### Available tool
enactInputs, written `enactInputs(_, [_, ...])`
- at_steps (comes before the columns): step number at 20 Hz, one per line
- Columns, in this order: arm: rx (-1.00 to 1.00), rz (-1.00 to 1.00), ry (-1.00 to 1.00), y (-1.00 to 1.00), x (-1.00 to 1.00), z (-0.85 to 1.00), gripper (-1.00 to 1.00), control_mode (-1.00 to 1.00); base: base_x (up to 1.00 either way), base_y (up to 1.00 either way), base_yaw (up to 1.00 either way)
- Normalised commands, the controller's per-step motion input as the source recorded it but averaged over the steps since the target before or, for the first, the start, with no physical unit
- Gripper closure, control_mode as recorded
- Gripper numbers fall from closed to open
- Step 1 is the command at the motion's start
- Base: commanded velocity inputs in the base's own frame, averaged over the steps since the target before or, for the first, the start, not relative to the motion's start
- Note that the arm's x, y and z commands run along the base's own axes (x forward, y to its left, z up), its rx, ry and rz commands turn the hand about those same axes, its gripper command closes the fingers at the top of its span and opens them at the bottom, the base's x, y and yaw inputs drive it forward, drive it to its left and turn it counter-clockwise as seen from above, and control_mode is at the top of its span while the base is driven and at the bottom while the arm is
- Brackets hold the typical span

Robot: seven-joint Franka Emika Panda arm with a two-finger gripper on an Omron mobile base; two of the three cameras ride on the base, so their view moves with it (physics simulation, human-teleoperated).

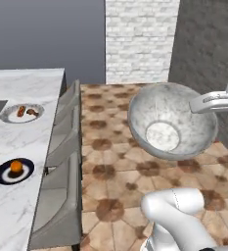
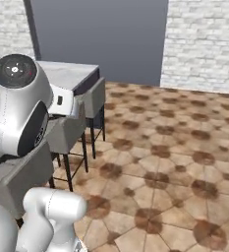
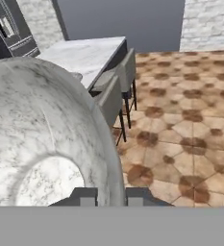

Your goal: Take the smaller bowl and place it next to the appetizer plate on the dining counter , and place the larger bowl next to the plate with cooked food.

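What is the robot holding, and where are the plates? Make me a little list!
held thing: larger bowl, tilted, up in the air over the floor
end effector: shut on the bowl's rim
appetizer plate: on the dining counter, nearer the camera
plate with cooked food: on the same counter, farther back
stools: along the counter's edge

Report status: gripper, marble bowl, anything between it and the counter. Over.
Gripper shut on the larger bowl's rim, bowl tilted in the air over the tiled floor. Plate with cooked food waits on the dining counter. Stools line the counter edge between.
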Motion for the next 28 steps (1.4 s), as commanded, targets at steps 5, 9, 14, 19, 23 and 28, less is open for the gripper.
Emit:
enactInputs(5, [0.00, 0.00, 0.00, 0.00, 0.00, 0.00, 1.00, 1.00, 1.00, -0.43, 0.55])
enactInputs(9, [0.00, 0.00, 0.00, 0.00, 0.00, 0.00, 1.00, 1.00, 1.00, -0.48, 0.54])
enactInputs(14, [0.00, 0.00, 0.00, 0.00, 0.00, 0.00, 1.00, 1.00, 1.00, -0.52, 0.54])
enactInputs(19, [0.00, 0.00, 0.00, 0.00, 0.00, 0.00, 1.00, 1.00, 1.00, -0.53, 0.53])
enactInputs(23, [0.00, 0.00, 0.00, 0.00, 0.00, 0.00, 1.00, 1.00, 1.00, -0.53, 0.53])
enactInputs(28, [0.00, 0.00, 0.00, 0.00, 0.00, 0.00, 1.00, 1.00, 1.00, -0.54, 0.53])
